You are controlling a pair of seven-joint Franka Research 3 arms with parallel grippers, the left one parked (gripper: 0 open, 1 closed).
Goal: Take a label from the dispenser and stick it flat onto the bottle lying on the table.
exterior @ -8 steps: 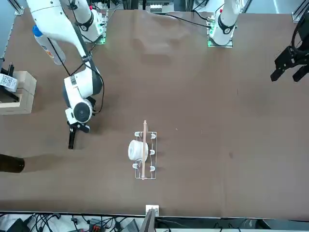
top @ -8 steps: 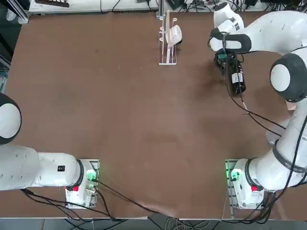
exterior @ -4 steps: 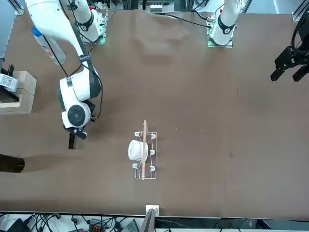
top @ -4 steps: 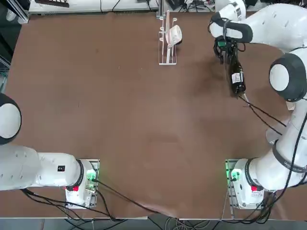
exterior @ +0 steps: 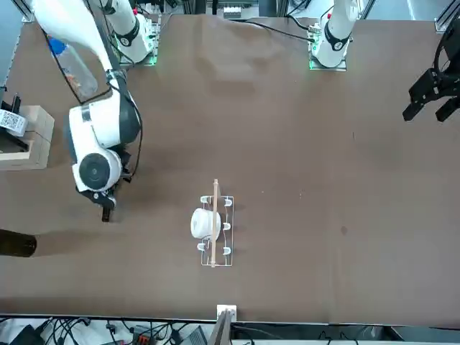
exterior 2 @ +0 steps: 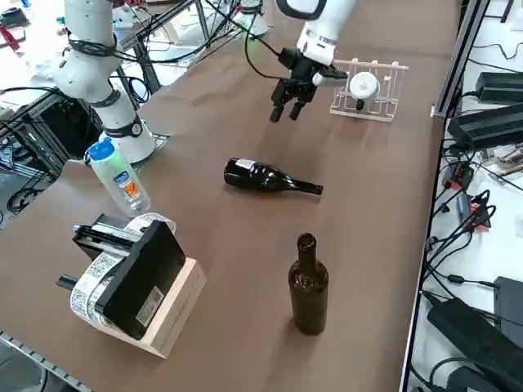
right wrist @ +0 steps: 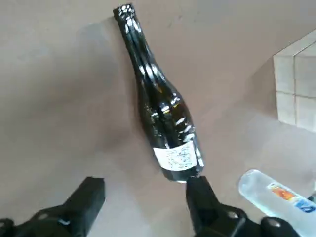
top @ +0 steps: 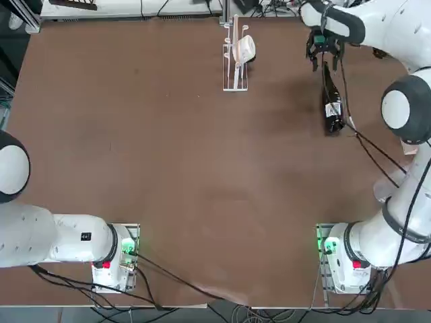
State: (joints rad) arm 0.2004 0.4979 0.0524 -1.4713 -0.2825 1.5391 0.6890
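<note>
At the far right, the right gripper (exterior 2: 286, 113) points down above the table, its two fingers apart and empty. The bottle (exterior 2: 263, 176) lies on its side, neck toward the far edge; the label (right wrist: 176, 157) sits near its base, apparently flat. Application appears complete; only arm withdrawal likely remains. Further right stands the label dispenser (exterior 2: 145, 276).

Dark bottle lying on counter (right wrist: 165, 113): white label (right wrist: 176, 156), fine square code-like print, no words legible. Clear bottle, blue cap (exterior 2: 119, 176): orange-and-blue label (exterior 2: 127, 184), lettering too small to read. Black device on wooden block (exterior 2: 143, 279): white sticker (exterior 2: 149, 306), patterned code; in the front view, white label there shows a square code. No brand or number readable.
</note>
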